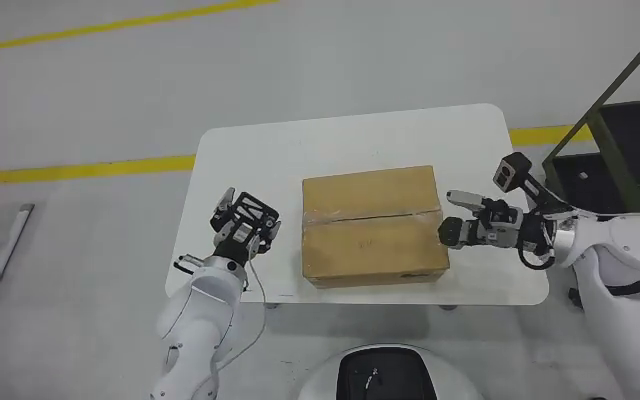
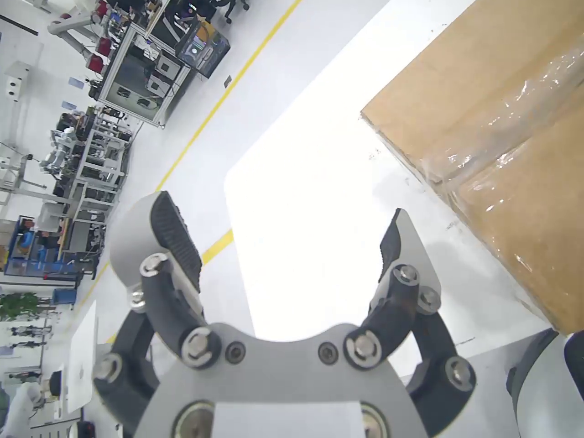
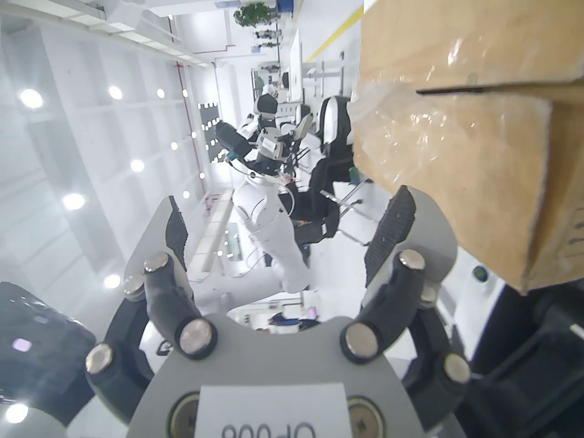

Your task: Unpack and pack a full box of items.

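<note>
Gaping wide and holding nothing, the left claw [image 1: 243, 222] [image 2: 283, 216] hangs over the counter [image 1: 350, 140] [image 2: 310, 175] at 9 o'clock from the box [image 1: 375, 225] [image 2: 502, 106] and apart from it. Its flat metal fingers carry ribbed black rubber pads [image 2: 175, 234].

At 3 o'clock the right claw [image 1: 447, 216] [image 3: 287, 211], equally spread and empty, sits just beside the box's short end, level with the seam; I cannot tell whether it touches.

The box [image 3: 456, 138] is plain brown cardboard, rectangular and shut. It lies flat on the counter's middle, nearer the 6 o'clock edge. Glossy, wrinkled clear tape [image 1: 372, 214] [image 2: 511, 138] [image 3: 392, 125] runs along the seam between its two top flaps and wraps down over both ends.

The counter is smooth, white and round-cornered. Toward 12 o'clock the pale grey floor [image 1: 300, 60] bears yellow lines [image 1: 100, 170].
</note>
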Robot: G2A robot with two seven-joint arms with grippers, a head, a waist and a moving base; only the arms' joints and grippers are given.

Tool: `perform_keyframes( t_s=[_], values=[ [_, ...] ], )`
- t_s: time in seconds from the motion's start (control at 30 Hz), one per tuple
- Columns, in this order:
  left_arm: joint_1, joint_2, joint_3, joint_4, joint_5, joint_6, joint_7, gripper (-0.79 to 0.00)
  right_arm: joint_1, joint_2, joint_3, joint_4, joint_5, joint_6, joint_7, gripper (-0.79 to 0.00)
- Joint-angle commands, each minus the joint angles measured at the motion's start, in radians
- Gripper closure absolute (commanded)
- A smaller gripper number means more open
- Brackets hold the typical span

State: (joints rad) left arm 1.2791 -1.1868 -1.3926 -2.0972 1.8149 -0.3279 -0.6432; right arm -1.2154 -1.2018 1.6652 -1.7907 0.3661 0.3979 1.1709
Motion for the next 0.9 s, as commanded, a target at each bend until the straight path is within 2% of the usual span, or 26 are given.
perform_keyframes(
  t_s=[0.0,0.07,0.13,0.2,0.33,0.4,0.43,0.6,0.87],
  values=[
    [-0.001,-0.001,0.001,-0.001,-0.005,0.002,0.007,-0.785,0.006,-0.001,-0.027,0.021,0.031,0.047,-0.013,-0.785],
    [-0.002,-0.001,0.002,0.0,-0.006,0.001,0.009,-0.785,0.009,0.003,-0.047,0.038,-0.014,0.057,-0.056,-0.785],
    [-0.004,-0.002,0.002,0.0,-0.015,0.002,0.015,-0.785,0.015,0.002,-0.064,0.059,0.007,0.071,-0.083,-0.613],
    [-0.006,-0.002,0.001,-0.002,-0.017,-0.004,0.019,-0.785,0.022,0.004,-0.076,0.064,-0.007,0.082,-0.119,-0.354],
    [-0.011,-0.002,-0.001,0.0,-0.03,-0.02,0.024,-0.785,0.024,0.011,-0.091,0.07,-0.045,0.081,-0.148,-0.274],
    [-0.015,-0.003,-0.001,0.003,-0.042,-0.029,0.027,-0.785,0.028,0.014,-0.098,0.075,-0.07,0.072,-0.173,-0.025],
    [-0.017,-0.003,-0.001,0.004,-0.048,-0.037,0.027,-0.785,0.032,0.014,-0.103,0.082,-0.067,0.069,-0.179,0.0],
    [-0.026,-0.003,-0.003,0.006,-0.108,-0.077,0.019,-0.785,0.056,0.02,-0.135,0.083,-0.126,0.033,-0.22,0.0],
    [-0.036,0.001,-0.013,0.029,-0.238,-0.197,-0.018,-0.785,0.098,0.029,-0.181,0.055,-0.188,-0.028,-0.233,0.0]
  ],
)
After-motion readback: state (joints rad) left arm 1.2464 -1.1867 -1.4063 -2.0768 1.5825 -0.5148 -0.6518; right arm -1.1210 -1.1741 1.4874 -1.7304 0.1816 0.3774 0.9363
